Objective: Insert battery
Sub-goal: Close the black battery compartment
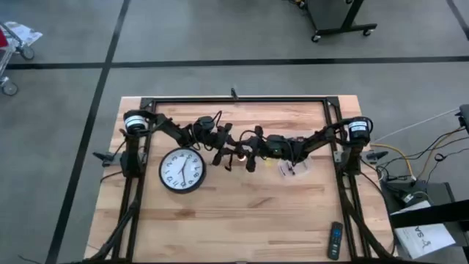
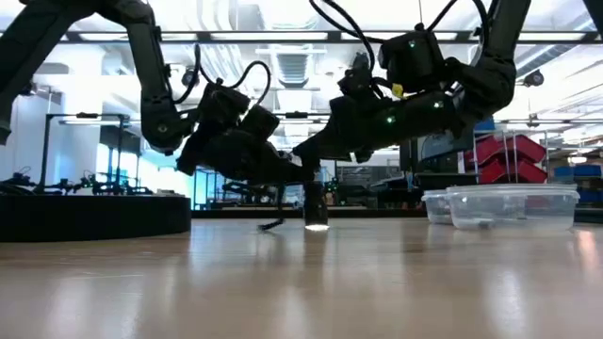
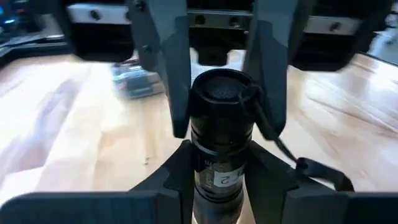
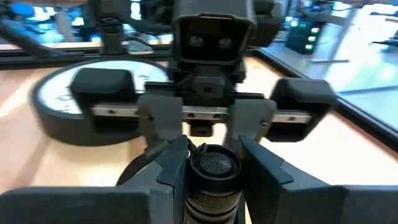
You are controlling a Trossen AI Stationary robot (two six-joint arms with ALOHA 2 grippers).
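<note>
A black flashlight (image 2: pixel 316 209) stands upright at the table's middle, its lit end down on the wood. Its round ribbed upper end (image 3: pixel 219 93) shows in both wrist views. My left gripper (image 1: pixel 229 154) comes at it from the table's left and my right gripper (image 1: pixel 250 157) from the right; both are shut on it. The battery is out of view. My left gripper pinches the flashlight's barrel (image 3: pixel 217 168) between its two fingers, below the upper end, near a white label. The fingers slant down from the table's left, across the barrel. The flashlight stands upright with its lit end (image 2: pixel 317 226) on the table. My right gripper pinches the flashlight just under its upper end (image 4: pixel 214 167), one finger (image 4: pixel 175 167) on each side. The fingers slant down from the table's right, across the barrel and facing my left gripper's.
A round black wall clock (image 1: pixel 182 170) lies face up left of the grippers. A clear plastic box (image 1: pixel 294 169) sits just right of them. A remote control (image 1: pixel 334 240) lies near the front right corner. The near half of the table (image 1: pixel 234 220) is bare wood.
</note>
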